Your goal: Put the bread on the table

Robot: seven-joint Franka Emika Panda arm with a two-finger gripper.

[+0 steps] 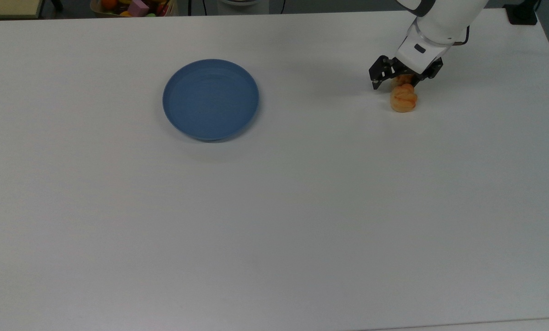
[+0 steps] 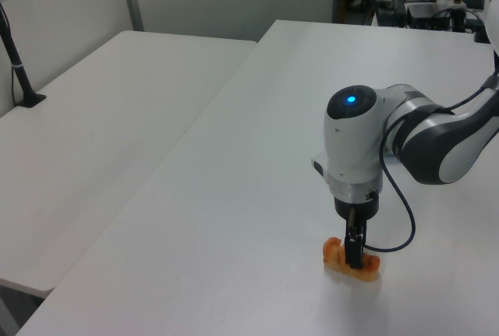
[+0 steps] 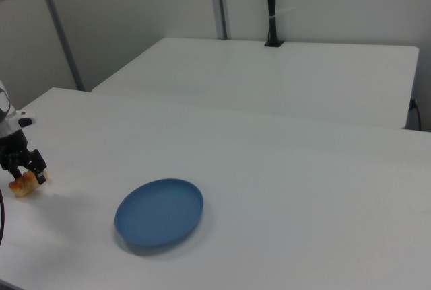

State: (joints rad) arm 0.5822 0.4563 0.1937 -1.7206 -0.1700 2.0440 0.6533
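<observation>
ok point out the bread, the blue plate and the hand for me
bread [image 1: 403, 100], top view, on its glazed top
blue plate [image 1: 210, 99], top view, on its bare inside
hand [image 1: 397, 79], top view, midway between its spread fingertips

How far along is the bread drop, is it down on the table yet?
Done: the small golden-orange bread loaf lies on the white tabletop, well away from the round blue plate, which holds nothing. In hand: the black two-finger gripper is open, its fingers either side of the loaf's far end in the top view. Left: lifting the arm clear.
</observation>
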